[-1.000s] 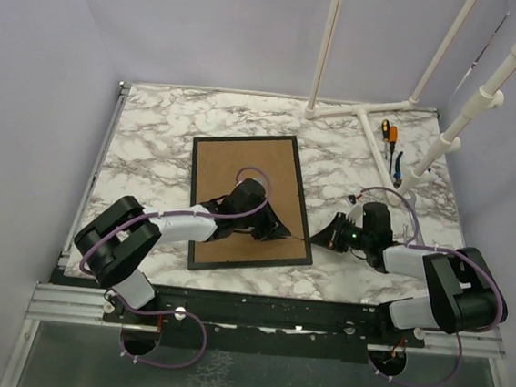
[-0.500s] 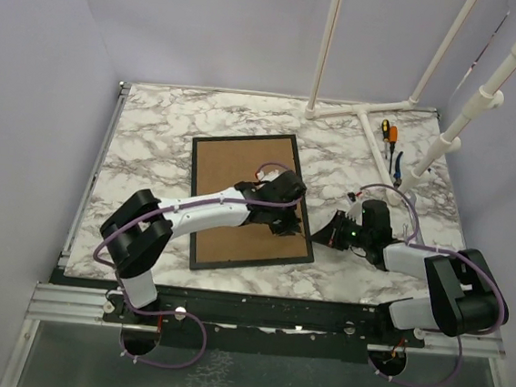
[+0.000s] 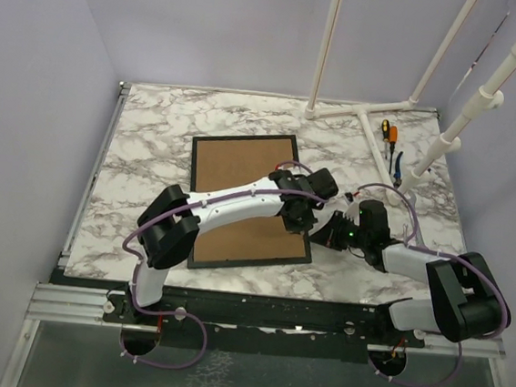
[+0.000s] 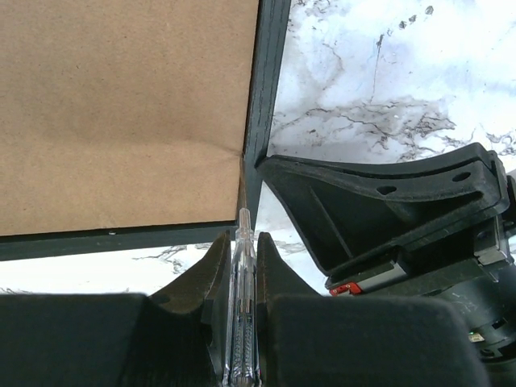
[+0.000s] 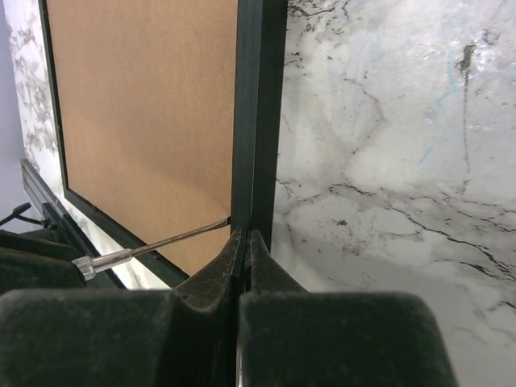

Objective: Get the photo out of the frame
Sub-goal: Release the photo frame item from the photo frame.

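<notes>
The frame [image 3: 237,173] lies face down on the marble table, brown back [image 4: 121,113] up inside its thin black border. The photo is hidden under that back. My left gripper [image 3: 299,218] is shut on a clear-handled screwdriver [image 4: 243,306]. Its metal tip [image 5: 161,242] touches the seam between the brown back and the frame's right border, near the lower right corner. My right gripper [image 3: 319,238] is shut with nothing between its fingers. Its tips [image 5: 244,238] rest against the outside of that same right border [image 5: 258,121], just beside the screwdriver tip.
An orange-handled screwdriver [image 3: 385,130] and a blue-handled tool [image 3: 398,161] lie at the back right. They sit beside the white pipe stand [image 3: 375,113]. Purple walls close in the table [image 3: 154,129] on the left, back and right.
My left arm has turned and edged slightly right, to the frame's right edge, carrying the screwdriver up to the right gripper. The right gripper has barely moved.
</notes>
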`<act>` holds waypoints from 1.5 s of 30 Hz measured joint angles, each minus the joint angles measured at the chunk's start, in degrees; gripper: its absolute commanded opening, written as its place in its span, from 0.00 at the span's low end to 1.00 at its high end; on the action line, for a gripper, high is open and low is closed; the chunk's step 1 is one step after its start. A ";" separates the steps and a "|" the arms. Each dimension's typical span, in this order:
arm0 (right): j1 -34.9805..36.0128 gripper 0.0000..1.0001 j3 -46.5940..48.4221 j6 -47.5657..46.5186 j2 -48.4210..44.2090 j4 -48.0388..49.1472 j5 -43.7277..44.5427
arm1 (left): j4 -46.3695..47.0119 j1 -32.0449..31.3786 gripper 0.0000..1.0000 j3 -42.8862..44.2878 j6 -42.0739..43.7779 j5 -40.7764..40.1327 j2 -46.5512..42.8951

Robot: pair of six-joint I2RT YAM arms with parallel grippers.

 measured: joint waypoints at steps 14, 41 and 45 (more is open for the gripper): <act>1.42 0.06 -1.22 3.41 -0.66 2.60 -1.51 | 17.99 13.11 0.00 -28.57 7.80 3.17 -27.82; -5.14 0.29 21.44 0.61 21.57 3.56 -5.79 | 46.29 26.21 0.00 -34.73 22.88 23.69 -16.06; -5.14 0.26 21.79 0.57 24.04 4.63 -6.91 | 46.84 26.21 0.00 -33.31 23.10 24.28 -13.38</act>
